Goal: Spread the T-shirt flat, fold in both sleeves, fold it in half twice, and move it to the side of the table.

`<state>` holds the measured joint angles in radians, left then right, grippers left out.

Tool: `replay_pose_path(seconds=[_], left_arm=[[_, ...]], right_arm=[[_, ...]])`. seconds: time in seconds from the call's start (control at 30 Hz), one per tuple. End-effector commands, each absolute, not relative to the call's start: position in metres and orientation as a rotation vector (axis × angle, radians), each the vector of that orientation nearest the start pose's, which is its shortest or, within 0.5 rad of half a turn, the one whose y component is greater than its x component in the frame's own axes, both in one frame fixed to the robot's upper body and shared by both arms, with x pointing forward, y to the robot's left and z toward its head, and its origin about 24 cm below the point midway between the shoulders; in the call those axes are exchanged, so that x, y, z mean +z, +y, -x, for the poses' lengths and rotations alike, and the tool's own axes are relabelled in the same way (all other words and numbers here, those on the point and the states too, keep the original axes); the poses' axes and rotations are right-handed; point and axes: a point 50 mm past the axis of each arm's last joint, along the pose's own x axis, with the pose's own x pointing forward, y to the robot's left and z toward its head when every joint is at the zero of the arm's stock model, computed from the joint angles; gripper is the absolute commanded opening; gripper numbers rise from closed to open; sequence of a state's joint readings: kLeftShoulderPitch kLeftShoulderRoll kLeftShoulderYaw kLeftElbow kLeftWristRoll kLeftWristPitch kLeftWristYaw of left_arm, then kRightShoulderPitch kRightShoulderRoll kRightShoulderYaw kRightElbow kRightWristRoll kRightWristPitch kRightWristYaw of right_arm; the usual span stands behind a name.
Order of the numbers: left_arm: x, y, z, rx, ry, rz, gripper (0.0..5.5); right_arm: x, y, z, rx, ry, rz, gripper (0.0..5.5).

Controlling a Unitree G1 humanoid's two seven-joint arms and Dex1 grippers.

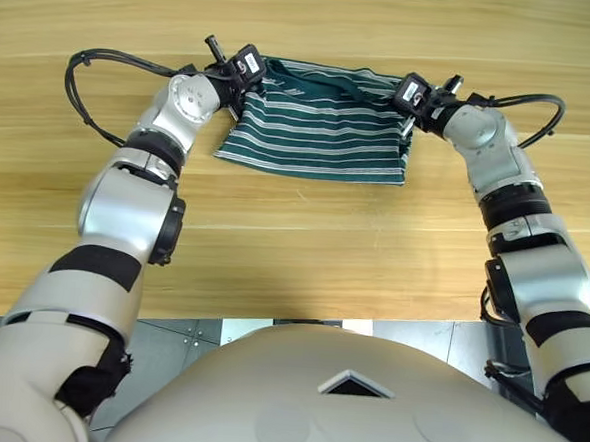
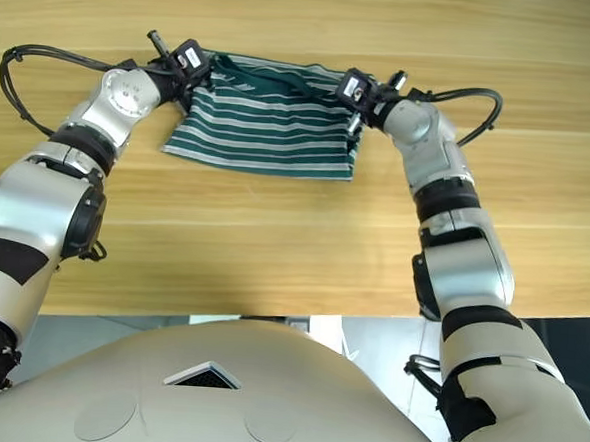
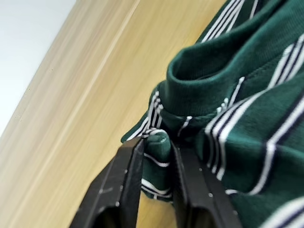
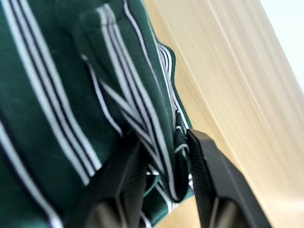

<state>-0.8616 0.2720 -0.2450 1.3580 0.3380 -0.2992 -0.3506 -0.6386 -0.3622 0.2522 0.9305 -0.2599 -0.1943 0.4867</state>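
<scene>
t-shirt lies folded, well back from the worktop near edge. left end effector and right end effector each clamped on a far corner. for the half fold: carry both to the near hem together, taut, corners matched.

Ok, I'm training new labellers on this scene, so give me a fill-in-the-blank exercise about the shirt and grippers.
1. The shirt is ____ with white stripes.
2. It lies on a ____ table.
3. The left gripper and right gripper are each ____ on a far corner of it.
Missing words: green; wooden; shut.
</scene>
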Motion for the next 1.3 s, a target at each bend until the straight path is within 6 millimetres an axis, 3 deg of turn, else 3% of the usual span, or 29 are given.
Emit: replay_pose_path(seconds=[0.03, 0.1, 0.17, 0.27, 0.37, 0.43, 0.5, 0.6, 0.67, 0.87, 0.97, 1.03, 1.13, 1.23, 1.3], left_arm=[[0.046, 0.166, -0.377, -0.481, 0.372, -0.269, 1.65], [0.067, 0.168, -0.387, -0.419, 0.332, 0.003, 1.95], [0.079, 0.163, -0.393, -0.417, 0.316, 0.169, 2.28], [0.081, 0.16, -0.396, -0.364, 0.346, 0.3, 2.45], [0.077, 0.172, -0.393, -0.312, 0.356, 0.354, 2.45], [0.072, 0.194, -0.39, -0.211, 0.355, 0.34, 2.45], [0.075, 0.211, -0.387, -0.22, 0.29, 0.286, 2.45], [0.089, 0.235, -0.376, -0.393, 0.073, 0.248, 2.45], [0.091, 0.246, -0.368, -0.436, -0.003, 0.202, 2.45], [0.08, 0.266, -0.347, -0.432, -0.082, 0.119, 2.45], [0.076, 0.271, -0.337, -0.453, -0.123, 0.096, 2.45], [0.073, 0.27, -0.332, -0.474, -0.13, 0.062, 2.45], [0.07, 0.267, -0.33, -0.489, -0.143, 0.048, 2.45], [0.071, 0.262, -0.329, -0.518, -0.158, 0.02, 2.45], [0.072, 0.259, -0.33, -0.532, -0.171, 0.017, 2.45]], right_arm=[[0.054, -0.177, -0.368, 0.527, 0.231, 0.283, 2.17], [0.076, -0.181, -0.381, 0.448, 0.158, -0.021, 2.5], [0.086, -0.185, -0.388, 0.389, 0.129, -0.251, 2.87], [0.09, -0.196, -0.392, 0.292, 0.111, -0.458, 3.4], [0.088, -0.21, -0.39, 0.215, 0.105, -0.494, 3.85], [0.083, -0.213, -0.386, 0.244, 0.115, -0.384, 4.24], [0.078, -0.208, -0.378, 0.386, 0.095, -0.134, 4.58], [0.055, -0.194, -0.342, 0.726, 0.048, 0.447, 5.09], [0.034, -0.194, -0.321, 0.848, 0.104, 0.658, 5.37], [-0.015, -0.193, -0.286, 1.004, 0.296, 1.021, 5.37], [-0.023, -0.188, -0.256, 1.207, 0.297, 1.079, 5.37], [-0.005, -0.166, -0.223, 1.406, 0.142, 0.981, 5.37], [0.05, -0.13, -0.181, 1.568, -0.213, 0.757, 5.37], [0.091, -0.116, -0.179, 1.528, -0.392, 0.59, 5.37], [0.098, -0.112, -0.19, 1.468, -0.391, 0.598, 5.37]])
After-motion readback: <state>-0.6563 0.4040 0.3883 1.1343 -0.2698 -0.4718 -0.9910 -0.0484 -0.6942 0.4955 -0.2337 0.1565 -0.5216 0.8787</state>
